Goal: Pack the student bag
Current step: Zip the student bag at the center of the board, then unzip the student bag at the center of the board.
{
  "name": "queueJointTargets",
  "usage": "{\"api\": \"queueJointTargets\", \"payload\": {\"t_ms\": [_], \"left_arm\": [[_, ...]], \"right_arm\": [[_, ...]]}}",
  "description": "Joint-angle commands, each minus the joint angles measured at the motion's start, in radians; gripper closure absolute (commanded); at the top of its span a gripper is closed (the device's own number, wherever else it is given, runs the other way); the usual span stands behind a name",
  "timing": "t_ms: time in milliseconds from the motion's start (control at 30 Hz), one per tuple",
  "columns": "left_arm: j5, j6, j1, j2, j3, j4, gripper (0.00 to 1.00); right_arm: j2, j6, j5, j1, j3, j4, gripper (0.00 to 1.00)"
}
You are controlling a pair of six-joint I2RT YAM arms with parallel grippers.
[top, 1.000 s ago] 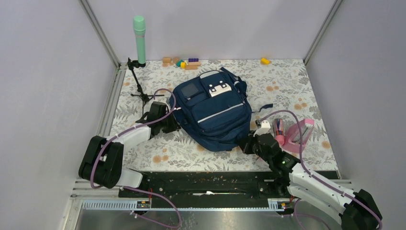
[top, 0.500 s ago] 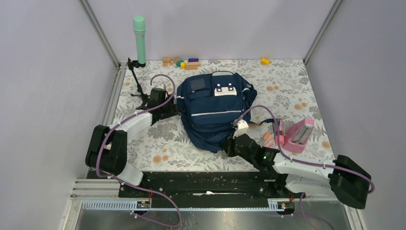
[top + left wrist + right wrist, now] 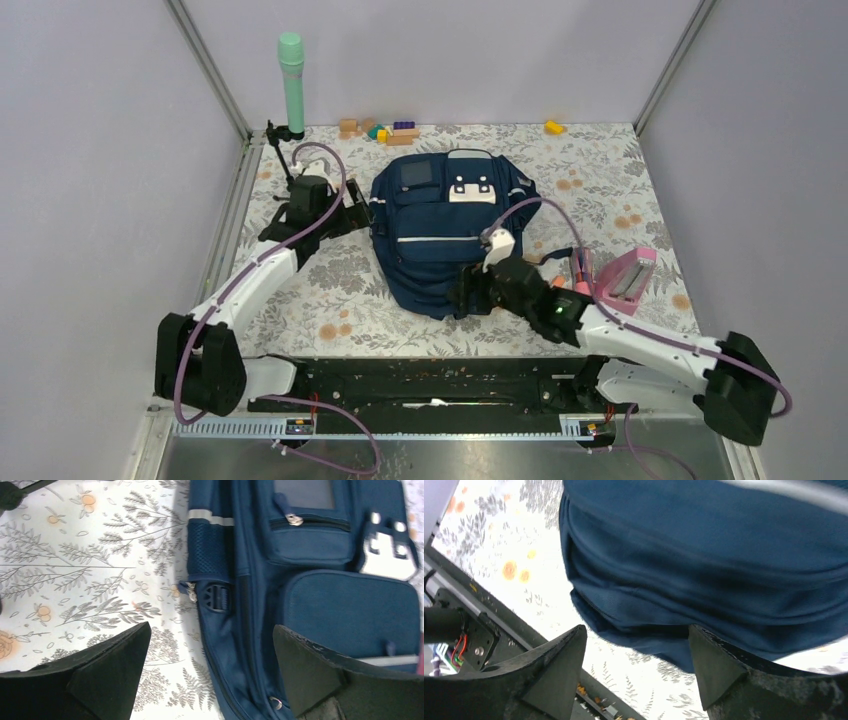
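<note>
The student bag point(image 3: 445, 240) is a navy backpack lying flat, front pocket up, in the middle of the floral table. My left gripper point(image 3: 357, 210) sits at the bag's left edge, open and holding nothing. In the left wrist view its fingers point(image 3: 120, 655) straddle the bag's point(image 3: 310, 595) side seam and the tablecloth. My right gripper point(image 3: 466, 292) is at the bag's near bottom edge, also open. The right wrist view shows the bag's point(image 3: 704, 555) bottom hem between that gripper's fingers, with bare tablecloth below it.
A pink case point(image 3: 625, 280) and pink pens point(image 3: 580, 272) lie right of the bag, beside my right arm. A green cylinder point(image 3: 291, 80) stands on a black stand at the back left. Toy blocks point(image 3: 385, 130) and a yellow piece point(image 3: 553, 127) line the back wall.
Both grippers have opened and let go of the bag. The bag has turned from a slanted lie to square with the table. The left gripper has moved back, the right gripper leftwards.
</note>
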Motion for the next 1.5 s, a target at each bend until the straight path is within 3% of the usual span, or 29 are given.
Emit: {"api": "queueJointTargets", "payload": {"t_ms": [0, 200, 467, 867, 933, 967, 1033, 1100, 1467], "left_arm": [[0.166, 0.027, -0.001, -0.036, 0.117, -0.098, 0.04], [0.303, 0.103, -0.002, 0.021, 0.280, -0.217, 0.03], [0.450, 0.104, -0.011, 0.118, 0.280, -0.191, 0.03], [0.503, 0.127, -0.011, 0.096, 0.285, -0.214, 0.01], [0.496, 0.130, -0.012, 0.084, 0.282, -0.216, 0.01], [0.495, 0.131, -0.011, 0.080, 0.282, -0.216, 0.01], [0.495, 0.131, -0.011, 0.073, 0.281, -0.216, 0.01], [0.493, 0.132, -0.011, 0.071, 0.280, -0.216, 0.01], [0.477, 0.153, -0.012, 0.094, 0.283, -0.227, 0.01]], "right_arm": [[-0.117, -0.150, -0.088, -0.133, 0.089, -0.149, 0.17], [-0.116, -0.241, -0.154, -0.345, 0.169, -0.267, 0.12], [0.081, -0.204, -0.286, -0.530, 0.244, -0.135, 0.16], [0.297, -0.152, -0.406, -0.553, 0.316, -0.073, 0.33], [0.290, -0.125, -0.426, -0.553, 0.297, -0.073, 0.40], [0.283, -0.110, -0.439, -0.553, 0.288, -0.038, 0.49], [0.272, -0.071, -0.465, -0.548, 0.267, -0.005, 0.79], [0.254, -0.038, -0.459, -0.523, 0.248, 0.014, 0.97], [0.227, 0.100, -0.319, -0.277, 0.188, 0.165, 1.00]]}}
